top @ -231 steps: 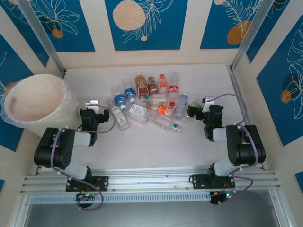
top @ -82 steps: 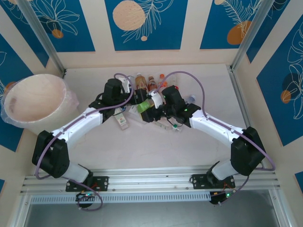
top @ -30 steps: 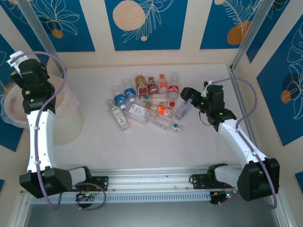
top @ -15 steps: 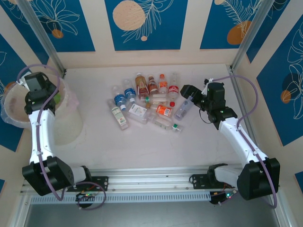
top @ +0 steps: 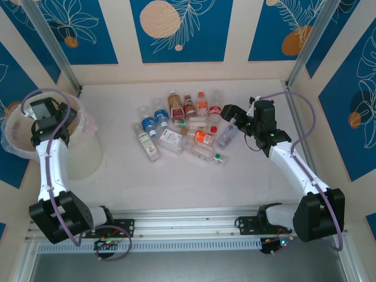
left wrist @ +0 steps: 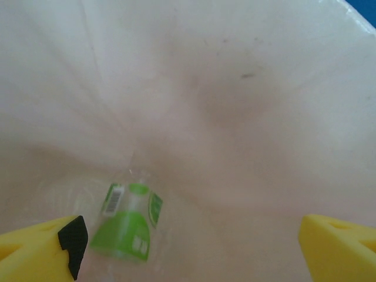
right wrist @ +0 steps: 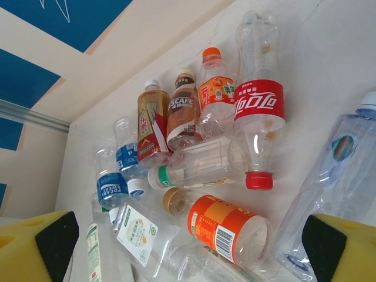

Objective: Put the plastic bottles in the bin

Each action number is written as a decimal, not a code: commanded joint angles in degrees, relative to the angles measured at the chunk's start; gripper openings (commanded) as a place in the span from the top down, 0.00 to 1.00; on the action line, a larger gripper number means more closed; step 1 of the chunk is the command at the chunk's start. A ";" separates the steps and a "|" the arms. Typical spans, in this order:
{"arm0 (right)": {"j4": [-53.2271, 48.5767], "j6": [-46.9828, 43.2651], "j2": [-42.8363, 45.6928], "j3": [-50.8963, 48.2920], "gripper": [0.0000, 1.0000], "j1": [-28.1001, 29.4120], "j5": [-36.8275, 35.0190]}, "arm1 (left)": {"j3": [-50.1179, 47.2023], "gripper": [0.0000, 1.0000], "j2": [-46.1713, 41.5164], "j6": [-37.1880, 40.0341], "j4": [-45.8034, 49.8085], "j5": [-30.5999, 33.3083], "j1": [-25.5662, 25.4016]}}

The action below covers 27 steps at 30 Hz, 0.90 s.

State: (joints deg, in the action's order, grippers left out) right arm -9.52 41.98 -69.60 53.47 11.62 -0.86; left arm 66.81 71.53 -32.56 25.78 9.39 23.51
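Observation:
The plastic bottles (top: 182,132) lie in a loose pile at mid-table; the right wrist view shows a red-label cola bottle (right wrist: 258,111), an orange-label bottle (right wrist: 229,226) and blue-label ones (right wrist: 111,185). My right gripper (top: 230,114) hovers open at the pile's right edge, beside a clear blue-cap bottle (right wrist: 346,176), holding nothing. My left gripper (top: 51,122) hangs open over the bin (top: 82,154), the cream bucket at far left. A green-label bottle (left wrist: 126,226) lies loose inside the bin (left wrist: 235,117), below and apart from the yellow pads (left wrist: 35,249).
Blue-and-cream panel walls (top: 176,29) and metal posts (top: 308,41) close in the table on three sides. The bin's thin clear liner (top: 89,124) bulges over its rim. Bare tabletop (top: 176,182) stretches between the pile and the arm bases.
My left gripper has risen over the bin and opened, and the green-label bottle has dropped into it. My right gripper has edged slightly left toward the pile, still open.

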 commanded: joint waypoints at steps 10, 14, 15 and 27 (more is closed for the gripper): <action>-13.54 -1.90 -4.33 1.82 0.00 -1.16 -7.61 | 2.11 0.00 -8.08 -0.39 -4.88 -6.82 -4.14; -15.98 -0.84 -7.57 2.41 0.00 -1.25 -7.27 | 0.00 0.00 -9.47 -2.92 -10.39 -13.39 -6.04; -16.22 -0.48 -8.16 2.51 0.00 -1.10 -6.72 | 0.12 0.00 -9.71 -2.95 -10.39 -13.25 -6.71; -15.88 6.47 -20.14 5.22 0.09 4.76 -11.35 | -7.17 0.00 -20.42 -10.01 -26.46 -34.62 -12.48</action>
State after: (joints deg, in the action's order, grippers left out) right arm -24.95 46.02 -88.20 56.40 15.33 -9.34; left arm 60.20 51.37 -39.92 7.27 -13.91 12.99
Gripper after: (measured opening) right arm 0.917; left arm 0.998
